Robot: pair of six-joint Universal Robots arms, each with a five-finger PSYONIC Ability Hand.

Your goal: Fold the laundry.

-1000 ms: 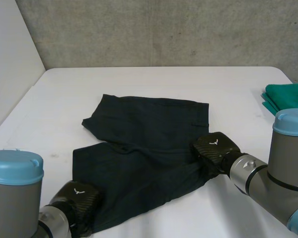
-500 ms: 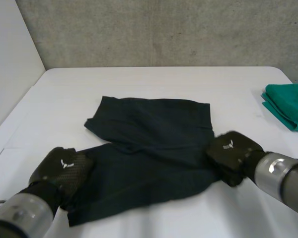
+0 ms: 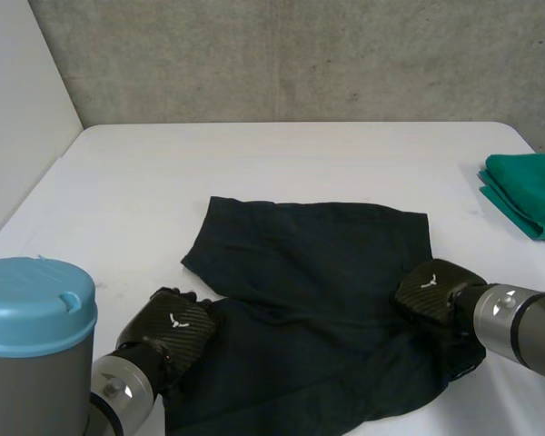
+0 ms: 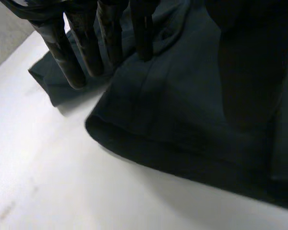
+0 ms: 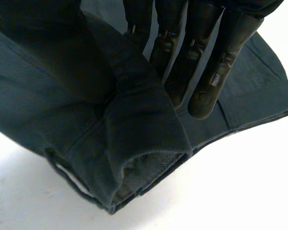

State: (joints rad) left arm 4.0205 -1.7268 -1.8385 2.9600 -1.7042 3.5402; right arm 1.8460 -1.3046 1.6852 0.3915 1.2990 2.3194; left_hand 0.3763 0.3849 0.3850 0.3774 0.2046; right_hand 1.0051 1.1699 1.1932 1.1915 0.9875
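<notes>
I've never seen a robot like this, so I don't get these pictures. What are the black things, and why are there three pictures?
It is a robot with two black machine hands, working at a white table. The wide picture comes from a camera up between its arms, looking down. The other two come from cameras on its wrists, so each looks along its own hand. A pair of dark, nearly black fabric shorts lies on the table. The right hand pinches the shorts' right edge between its thumb and fingers. Its wrist picture shows the cloth bunched up there. The left hand is at the shorts' left edge. A folded green cloth lies off to the robot's right. The job is folding laundry.
</notes>
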